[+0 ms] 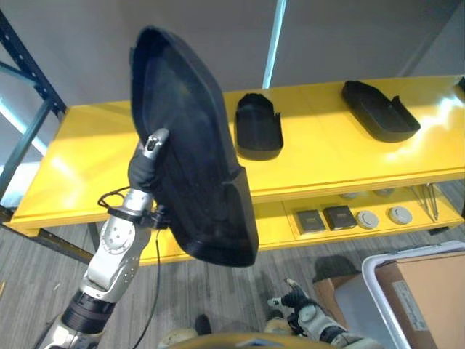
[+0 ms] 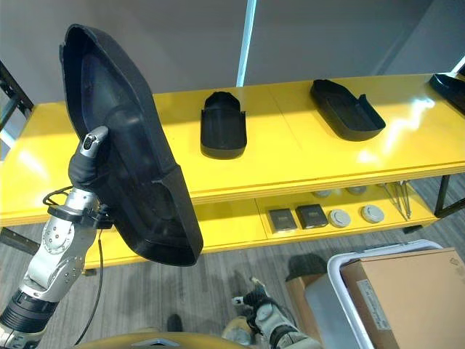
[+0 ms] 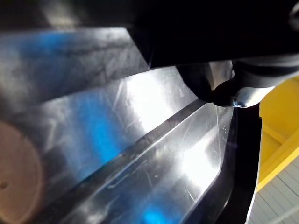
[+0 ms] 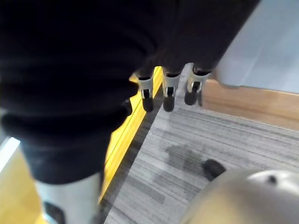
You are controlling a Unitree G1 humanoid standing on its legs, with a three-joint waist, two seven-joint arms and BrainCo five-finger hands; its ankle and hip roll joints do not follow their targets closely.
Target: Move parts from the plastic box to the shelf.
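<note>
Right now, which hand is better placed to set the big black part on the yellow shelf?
Left. The left hand already holds the big black part raised above the yellow shelf. The right hand hangs low near the floor, beside the plastic box, holding nothing.

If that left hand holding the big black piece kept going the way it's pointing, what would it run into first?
The left hand points up and forward, pressed against the large black part it carries. That part would probably reach the yellow shelf first, left of the smaller black part. Depth is unclear, so this is a guess.
</note>
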